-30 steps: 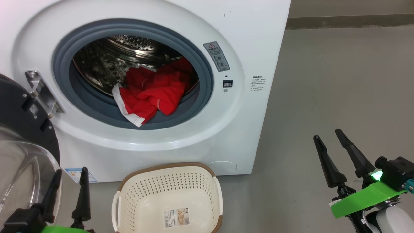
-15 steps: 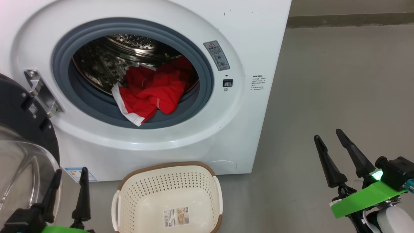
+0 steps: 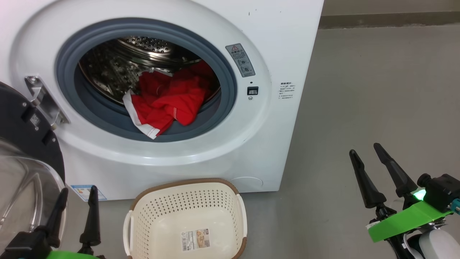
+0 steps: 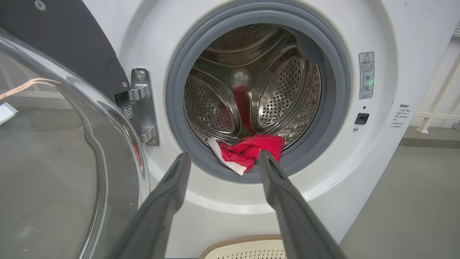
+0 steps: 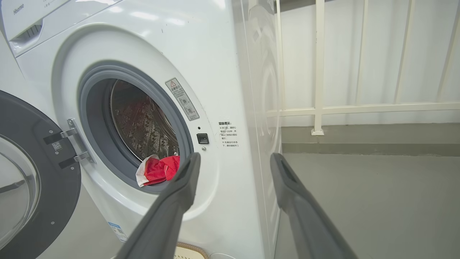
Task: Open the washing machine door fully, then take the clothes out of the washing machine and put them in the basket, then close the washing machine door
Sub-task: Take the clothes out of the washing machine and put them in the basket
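Note:
The white washing machine [image 3: 280, 43] stands with its black door [image 3: 21, 133] swung wide to the left on its hinge, the clear bowl window [image 4: 54, 162] bulging outward. Red clothes [image 3: 167, 102] with white trim lie at the drum's front lip, draped over the grey gasket; they also appear as clothes [image 4: 251, 151] and clothes [image 5: 158, 171]. Below the opening sits the cream basket [image 3: 143, 219], with nothing in it. My left gripper [image 3: 78, 192] is open at the lower left beside the door glass. My right gripper [image 3: 364, 150] is open at the lower right over bare floor.
Grey floor [image 3: 377, 90] stretches to the right of the machine. A white railing [image 5: 318, 72] and a wall base stand behind it on the right. The open door takes up the space at the left.
The whole head view has drifted slightly, so the camera moved a little. Neither gripper nor the clothes have shifted.

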